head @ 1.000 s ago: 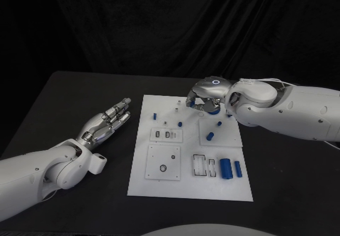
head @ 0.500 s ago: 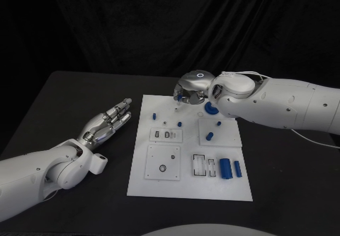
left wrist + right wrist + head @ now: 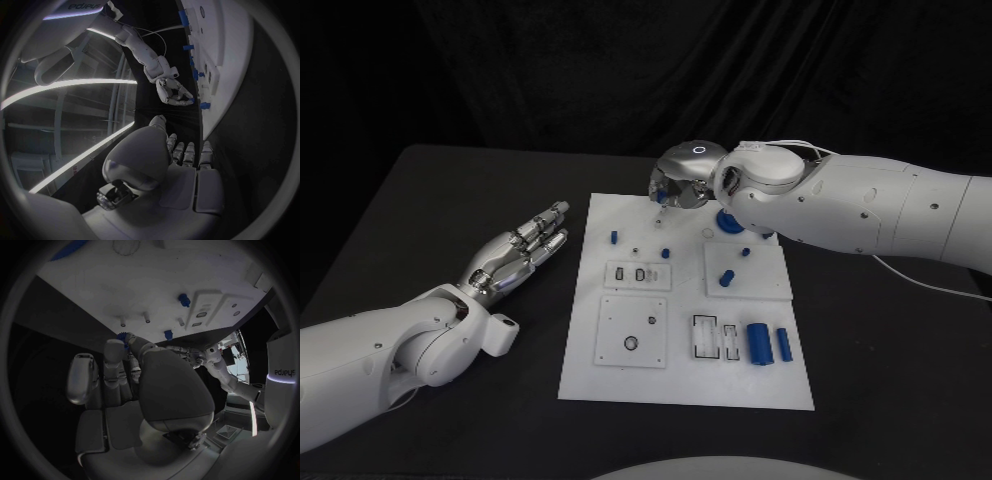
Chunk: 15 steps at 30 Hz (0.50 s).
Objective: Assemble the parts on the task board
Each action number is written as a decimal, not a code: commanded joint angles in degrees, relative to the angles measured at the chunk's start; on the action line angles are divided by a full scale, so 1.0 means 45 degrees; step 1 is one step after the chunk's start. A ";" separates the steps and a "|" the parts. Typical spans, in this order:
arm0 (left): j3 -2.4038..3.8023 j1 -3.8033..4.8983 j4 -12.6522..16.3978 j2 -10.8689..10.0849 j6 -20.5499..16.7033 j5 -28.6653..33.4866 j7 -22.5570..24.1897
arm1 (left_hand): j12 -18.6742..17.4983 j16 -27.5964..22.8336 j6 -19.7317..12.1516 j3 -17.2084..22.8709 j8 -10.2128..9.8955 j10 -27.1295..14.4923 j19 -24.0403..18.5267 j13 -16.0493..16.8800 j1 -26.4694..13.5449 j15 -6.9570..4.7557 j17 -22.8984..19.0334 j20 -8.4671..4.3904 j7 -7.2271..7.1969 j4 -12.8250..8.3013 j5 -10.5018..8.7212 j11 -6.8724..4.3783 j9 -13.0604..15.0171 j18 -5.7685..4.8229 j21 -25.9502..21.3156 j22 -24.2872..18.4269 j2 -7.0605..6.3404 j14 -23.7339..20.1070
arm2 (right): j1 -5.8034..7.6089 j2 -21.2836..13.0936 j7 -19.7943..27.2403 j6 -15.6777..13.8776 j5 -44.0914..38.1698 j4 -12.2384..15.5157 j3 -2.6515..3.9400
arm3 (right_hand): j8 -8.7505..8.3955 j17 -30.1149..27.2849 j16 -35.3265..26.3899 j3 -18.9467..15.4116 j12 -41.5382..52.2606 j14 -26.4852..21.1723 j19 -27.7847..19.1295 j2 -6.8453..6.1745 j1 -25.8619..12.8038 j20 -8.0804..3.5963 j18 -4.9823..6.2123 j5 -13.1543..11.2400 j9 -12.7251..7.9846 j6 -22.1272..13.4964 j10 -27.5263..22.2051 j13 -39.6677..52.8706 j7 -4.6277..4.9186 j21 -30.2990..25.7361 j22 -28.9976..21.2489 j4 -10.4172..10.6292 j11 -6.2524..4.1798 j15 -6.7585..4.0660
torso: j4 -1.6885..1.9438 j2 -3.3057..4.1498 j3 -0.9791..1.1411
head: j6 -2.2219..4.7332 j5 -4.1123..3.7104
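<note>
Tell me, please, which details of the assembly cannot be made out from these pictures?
- Head view: the right robot hand partly covers the small blue part it pinches.
- Right wrist view: a small blue part at the fingers, too small to identify.
- Left wrist view: the task board runs past the circle's rim.

You are looking at a lab test bench: a black table [image 3: 430,200] backed by a black curtain [image 3: 589,70], with a white task board [image 3: 682,385] laid before the robot.
</note>
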 commanded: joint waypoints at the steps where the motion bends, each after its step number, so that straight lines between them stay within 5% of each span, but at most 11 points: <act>1: 0.0010 0.0025 -0.0013 0.0042 0.0228 -0.0010 0.2278 | -0.0044 -0.0047 -0.0021 0.0075 0.0016 0.0020 0.0016 -0.0013 0.0157 0.0079 -0.0011 0.0085 0.0093 -0.0005 0.0054 0.0109 -0.0007 0.0222 -0.0045 -0.0015 -0.0004 0.0017 | -0.0033 0.0002 -0.0211 0.0279 0.0038 -0.0036 0.0012 | -0.0066 -0.0013 -0.0056 0.0011 -0.0081 0.0001 0.0014 -0.0147 0.0033 0.0036 -0.0169 -0.0041 -0.0022 -0.0121 0.0845 -0.0015 -0.0011 -0.0053 0.0017 0.0082 -0.0746 0.0088 | -0.0018 -0.0001 0.0001 | 0.0009 0.0017; 15: 0.0010 0.0025 -0.0084 0.0060 0.0319 0.0004 0.2239 | -0.0044 -0.0047 -0.0010 0.0096 0.0020 0.0020 0.0016 -0.0013 0.0171 0.0089 -0.0011 0.0102 0.0129 -0.0003 0.0050 0.0112 -0.0004 0.0223 -0.0045 -0.0015 0.0000 0.0017 | -0.0073 -0.0208 -0.0294 0.0287 0.0161 0.0126 0.0015 | -0.0117 0.0075 -0.0011 0.0019 -0.0190 0.0013 -0.0008 -0.0167 0.0071 0.0057 -0.0162 -0.0017 -0.0032 -0.0176 0.0839 -0.0032 -0.0015 -0.0079 -0.0004 0.0087 -0.0722 0.0107 | -0.0057 -0.0011 0.0011 | 0.0022 0.0107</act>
